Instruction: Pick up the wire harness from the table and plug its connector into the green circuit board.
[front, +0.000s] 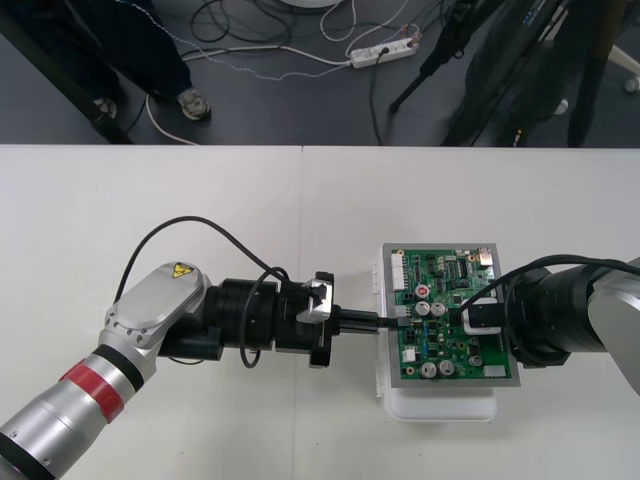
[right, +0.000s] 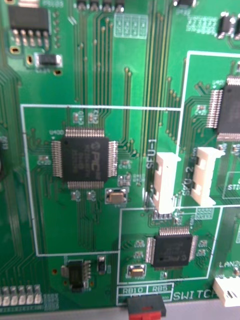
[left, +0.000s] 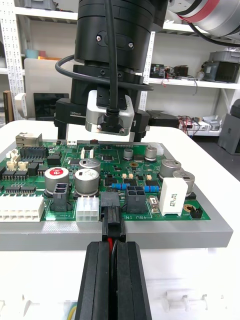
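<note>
Pinching the black plug (left: 111, 220) tight, the left claw (left: 114, 246) holds it against the green board (left: 150, 172) just ahead; the right claw (front: 482, 318) hovers above, open and empty.

wires (left: 108, 243): running between left gripper (left: 114, 246) fingers (left: 97, 280)
plug (left: 111, 219): sitting just ahead, meeting board (front: 452, 300) edge
board: lying on base (front: 440, 405), under right gripper (front: 480, 318)

You'll find the green circuit board (right: 135, 65) glossy, its white base (front: 440, 405) matt plastic, the black plug (left: 111, 220) dull plastic.
</note>
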